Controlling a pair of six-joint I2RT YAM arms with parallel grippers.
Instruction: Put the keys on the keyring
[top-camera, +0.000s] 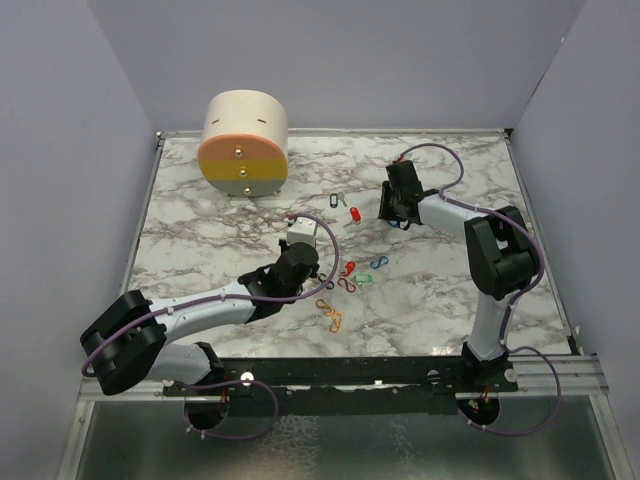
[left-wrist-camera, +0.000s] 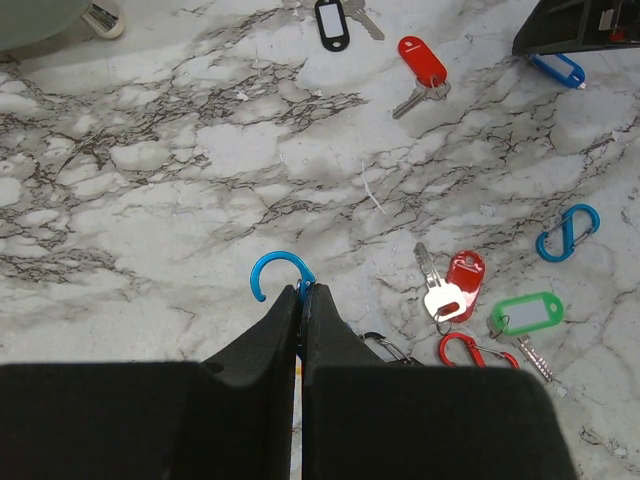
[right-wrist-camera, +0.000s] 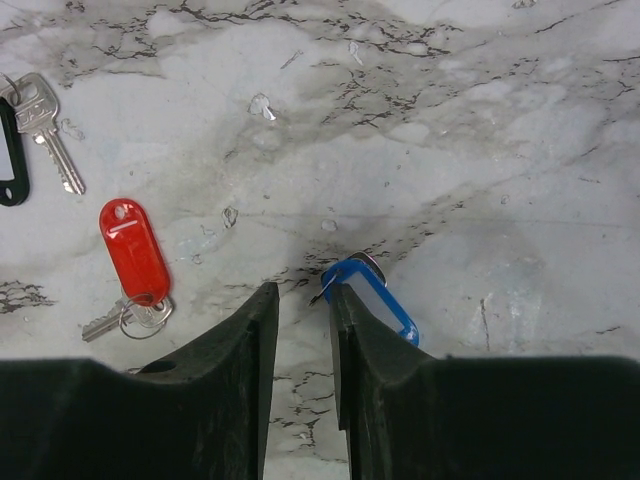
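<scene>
Now, the blue oblong plastic key tag lies flat on the marble tabletop, right of the middle and toward the far edge. It sits mostly outside the gap, against one finger of the right pincer. Closing here could nip just the tag's end, or shove it skidding across the slick stone. Those jaws stand partly apart, holding nothing. Meanwhile the left pincer is clamped tight on the blue metal carabiner clip.

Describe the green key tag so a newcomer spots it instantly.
From the big cream-and-orange cylinder at the marble table's far left, come toward the arms to the small cluster right of the left gripper. The green oblong plastic tag lies there beside a red clip; it's the only green piece.
</scene>
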